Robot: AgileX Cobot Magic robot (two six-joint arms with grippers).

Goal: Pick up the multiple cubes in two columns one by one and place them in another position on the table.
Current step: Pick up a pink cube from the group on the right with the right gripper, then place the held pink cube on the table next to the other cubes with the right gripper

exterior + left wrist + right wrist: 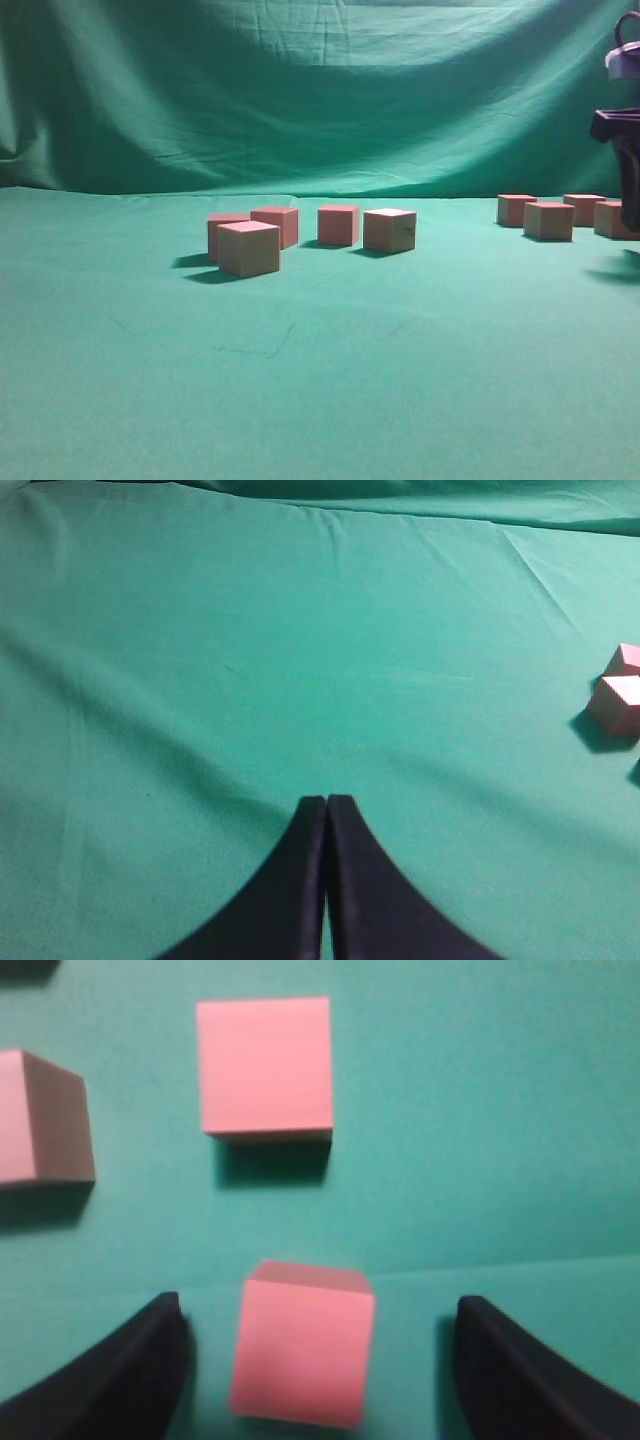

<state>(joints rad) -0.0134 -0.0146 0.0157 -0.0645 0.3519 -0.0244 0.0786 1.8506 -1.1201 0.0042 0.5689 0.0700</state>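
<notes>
Your right claw (315, 1360) hangs over the table (300, 400) with its fingers (110, 1370) spread wide, and one pink cube (303, 1345) sits squarely in the gap between them, touching neither finger as far as you can tell. That placement reads as either a cube just set down or one about to be gripped; the pictures alone do not settle which. Directly ahead of the claw lies a second cube (265, 1065), and ahead and to its left a third (40, 1118), each standing apart with green cloth between, so the spacing leaves room for the fingers to drop on either side without nudging a neighbour. In the exterior view this right-hand cluster (548, 220) lies beside the dark arm at the frame's edge, while a separate group of five cubes (310, 232) rests well away toward the middle of the table. Your left claw (327, 810) has its fingers pressed together, holding nothing, parked low over bare cloth; two cubes (618, 702) lie ahead and far to its right, so it seems to be waiting clear of the work.
</notes>
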